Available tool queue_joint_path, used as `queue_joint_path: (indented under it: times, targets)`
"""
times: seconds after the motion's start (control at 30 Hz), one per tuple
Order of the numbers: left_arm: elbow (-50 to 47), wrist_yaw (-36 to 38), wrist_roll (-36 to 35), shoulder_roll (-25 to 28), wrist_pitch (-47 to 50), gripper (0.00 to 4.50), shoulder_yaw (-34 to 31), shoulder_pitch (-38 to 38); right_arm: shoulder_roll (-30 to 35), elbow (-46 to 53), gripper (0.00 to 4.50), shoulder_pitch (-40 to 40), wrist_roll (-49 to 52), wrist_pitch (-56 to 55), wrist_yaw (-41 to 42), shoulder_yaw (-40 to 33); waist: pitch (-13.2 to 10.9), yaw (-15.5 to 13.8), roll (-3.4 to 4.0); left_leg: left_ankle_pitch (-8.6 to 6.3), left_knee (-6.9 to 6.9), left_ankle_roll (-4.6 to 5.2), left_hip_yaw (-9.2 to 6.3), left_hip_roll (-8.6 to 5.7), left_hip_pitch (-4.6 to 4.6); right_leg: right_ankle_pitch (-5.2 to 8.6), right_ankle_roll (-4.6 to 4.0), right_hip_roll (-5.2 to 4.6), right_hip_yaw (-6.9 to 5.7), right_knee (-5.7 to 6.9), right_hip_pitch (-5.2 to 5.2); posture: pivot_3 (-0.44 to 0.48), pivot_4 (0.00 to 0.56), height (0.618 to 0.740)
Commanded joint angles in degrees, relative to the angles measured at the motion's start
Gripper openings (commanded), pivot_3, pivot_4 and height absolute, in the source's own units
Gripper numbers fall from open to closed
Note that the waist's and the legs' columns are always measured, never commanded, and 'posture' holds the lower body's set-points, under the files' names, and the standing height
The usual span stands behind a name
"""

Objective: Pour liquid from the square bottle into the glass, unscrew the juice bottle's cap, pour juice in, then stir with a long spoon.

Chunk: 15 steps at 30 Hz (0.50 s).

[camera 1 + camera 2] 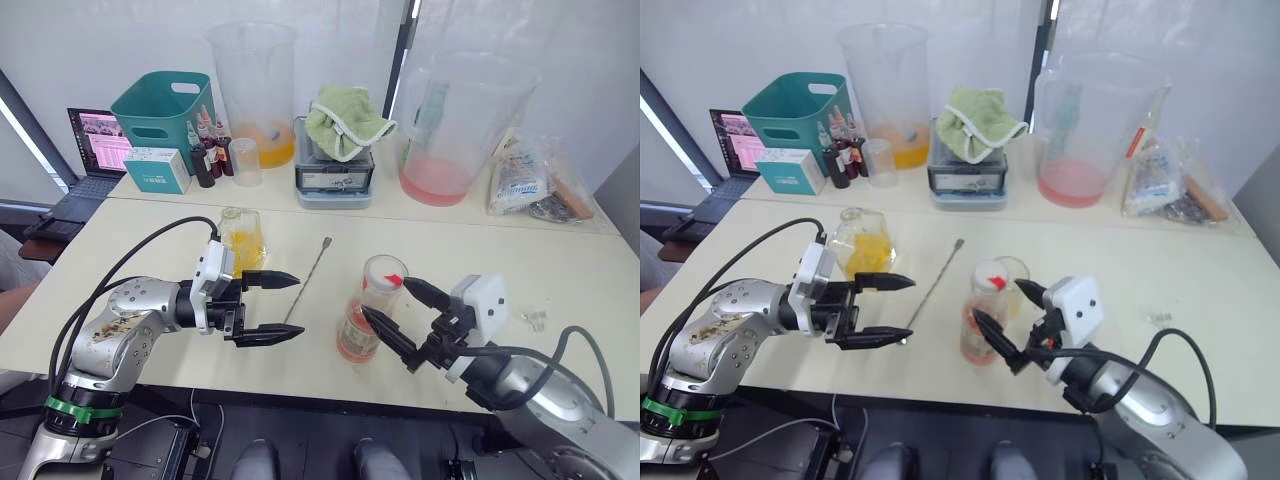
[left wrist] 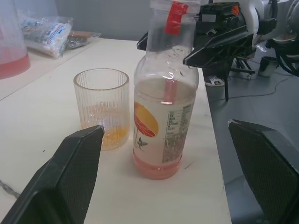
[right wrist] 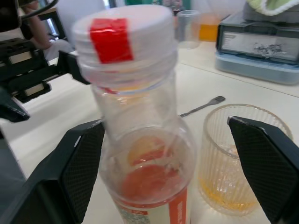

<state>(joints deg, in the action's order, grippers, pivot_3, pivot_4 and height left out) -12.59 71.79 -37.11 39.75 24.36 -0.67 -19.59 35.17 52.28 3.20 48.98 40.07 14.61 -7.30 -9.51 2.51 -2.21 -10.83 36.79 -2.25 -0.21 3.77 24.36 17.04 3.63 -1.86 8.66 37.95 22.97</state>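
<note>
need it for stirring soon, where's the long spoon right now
The long spoon lies flat mid-table, between the square bottle on the robot's left and the glass on its right.

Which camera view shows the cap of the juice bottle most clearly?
The right wrist view: the juice bottle's cap is close, with its white top and red mark plain. The left wrist view cuts off its top, leaving the red mark. Both eye views show it small, between the open fingers of the right gripper.

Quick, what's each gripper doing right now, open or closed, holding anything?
Left gripper: open, holding nothing.
Right gripper: open, fingers either side of the juice bottle, not gripping it.
</note>
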Motion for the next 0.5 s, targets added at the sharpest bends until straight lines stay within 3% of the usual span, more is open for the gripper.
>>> queue_joint_path:
  times: [0.03,0.5]
  targets:
    - [-1.9,-0.8,-0.8,0.4,0.4,4.50,-1.2,-0.8,2.9,-0.6,4.47,-1.5,5.8,-0.4,5.4,-4.1,0.0,0.0,0.00,0.00,0.00,0.00,0.00,0.01,-0.01,0.00,0.00,0.01,-0.01,0.00,0.00,0.000,0.150,0.740]
    - [-5.4,-3.4,-2.2,1.6,1.7,4.50,-3.4,1.6,15.6,-10.4,4.47,-1.7,18.8,0.4,23.6,-16.6,0.0,0.0,-0.03,0.00,0.00,0.00,-0.02,0.05,-0.03,0.00,0.00,0.04,-0.02,-0.03,-0.06,0.000,0.150,0.740]
